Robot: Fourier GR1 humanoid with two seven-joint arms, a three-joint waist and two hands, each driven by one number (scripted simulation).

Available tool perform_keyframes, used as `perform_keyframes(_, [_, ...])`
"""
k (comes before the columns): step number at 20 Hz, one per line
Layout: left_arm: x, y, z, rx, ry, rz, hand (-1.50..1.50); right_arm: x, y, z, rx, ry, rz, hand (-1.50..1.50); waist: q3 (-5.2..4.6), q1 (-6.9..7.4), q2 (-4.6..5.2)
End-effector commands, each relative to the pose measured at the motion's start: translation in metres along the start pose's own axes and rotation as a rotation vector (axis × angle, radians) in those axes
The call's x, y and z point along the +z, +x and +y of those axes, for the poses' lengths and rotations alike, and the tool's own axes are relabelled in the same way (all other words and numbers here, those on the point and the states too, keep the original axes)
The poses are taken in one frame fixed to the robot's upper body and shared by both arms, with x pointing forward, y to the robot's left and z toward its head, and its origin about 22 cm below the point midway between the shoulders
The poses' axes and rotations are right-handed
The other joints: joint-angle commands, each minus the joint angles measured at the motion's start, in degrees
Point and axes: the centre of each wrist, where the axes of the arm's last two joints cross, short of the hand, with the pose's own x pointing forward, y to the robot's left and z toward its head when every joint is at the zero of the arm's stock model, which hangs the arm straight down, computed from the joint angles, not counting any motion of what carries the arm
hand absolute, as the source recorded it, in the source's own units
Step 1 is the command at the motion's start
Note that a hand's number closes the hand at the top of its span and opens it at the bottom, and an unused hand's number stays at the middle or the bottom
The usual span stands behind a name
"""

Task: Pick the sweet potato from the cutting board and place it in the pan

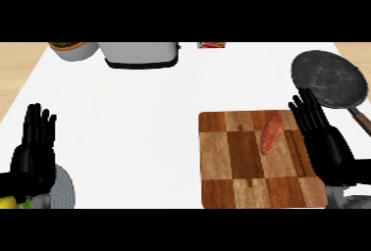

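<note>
An orange-brown sweet potato (272,135) lies on the wooden cutting board (239,166), in its upper right part. The dark round pan (330,78) sits at the far right, beyond the board, its handle (360,120) running toward the near right edge. My right hand (325,142) is open with fingers straight, standing over the board's right edge just right of the sweet potato, apart from it. My left hand (33,147) is open at the lower left, fingers up, holding nothing.
A grey pot (74,50) and a white toaster-like appliance (141,55) stand at the back left. A small red box (211,45) is at the back middle. A grey round object (64,188) sits under my left hand, with something yellow (7,202) at the lower left corner.
</note>
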Motion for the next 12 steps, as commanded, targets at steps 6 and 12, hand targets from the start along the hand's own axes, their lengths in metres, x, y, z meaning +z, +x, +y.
perform_keyframes(6, [-0.042,0.035,-0.015,-0.048,-0.23,0.089,0.0,-0.069,0.063,-0.084,-0.094,0.01,-0.3,1.5,-1.21,0.7,1.81])
perform_keyframes(12, [-0.044,0.035,-0.024,-0.003,-0.251,0.185,0.0,0.024,0.002,-0.128,0.469,-0.128,-0.134,-1.5,-1.36,-1.78,0.96])
